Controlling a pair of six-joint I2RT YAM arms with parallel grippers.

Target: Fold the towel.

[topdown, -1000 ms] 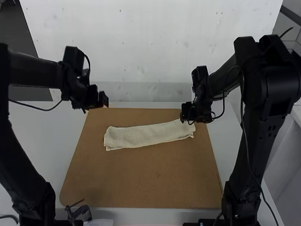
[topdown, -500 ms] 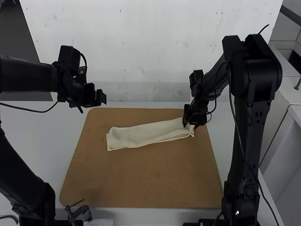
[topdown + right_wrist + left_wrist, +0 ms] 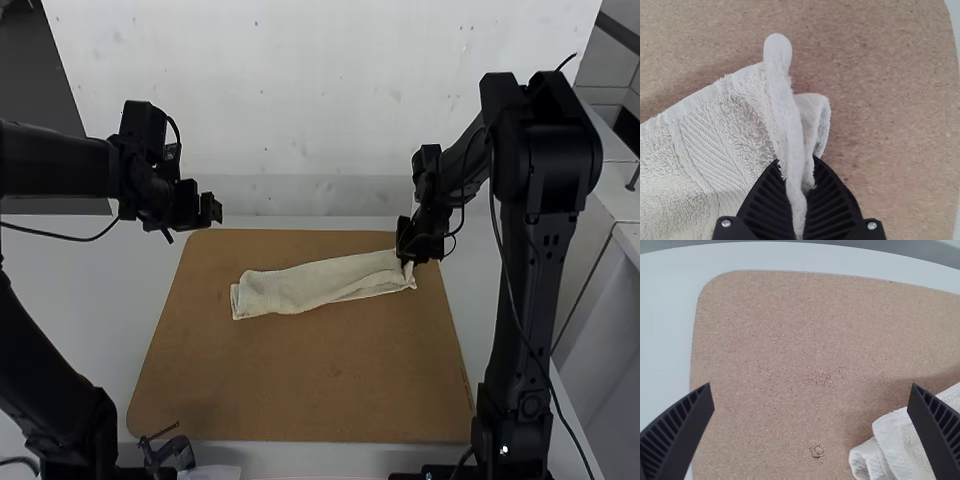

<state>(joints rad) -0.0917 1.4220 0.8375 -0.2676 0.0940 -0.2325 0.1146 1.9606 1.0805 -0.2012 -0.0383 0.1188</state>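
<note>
The right gripper [image 3: 409, 259] is at the right end of the white towel [image 3: 325, 281], which lies as a long narrow folded strip across the board. Close up, the right gripper [image 3: 799, 200] is shut on a pinched-up fold at the end of the towel [image 3: 700, 165]. The left gripper [image 3: 212, 210] hangs above the board's far left corner, apart from the towel. Its fingers stand wide apart in the left wrist view, where the left gripper [image 3: 811, 399] has the towel's folded end [image 3: 895, 445] beside and below one finger.
The brown board [image 3: 300, 390] lies on a white table [image 3: 70, 290], with a wall behind it. A small dark clamp-like object [image 3: 170, 452] is at the near left edge, by the left arm's base.
The right gripper has shut on the towel's right end and moved slightly right, and the towel has slid a little right with it. The left gripper has drifted slightly left.
</note>
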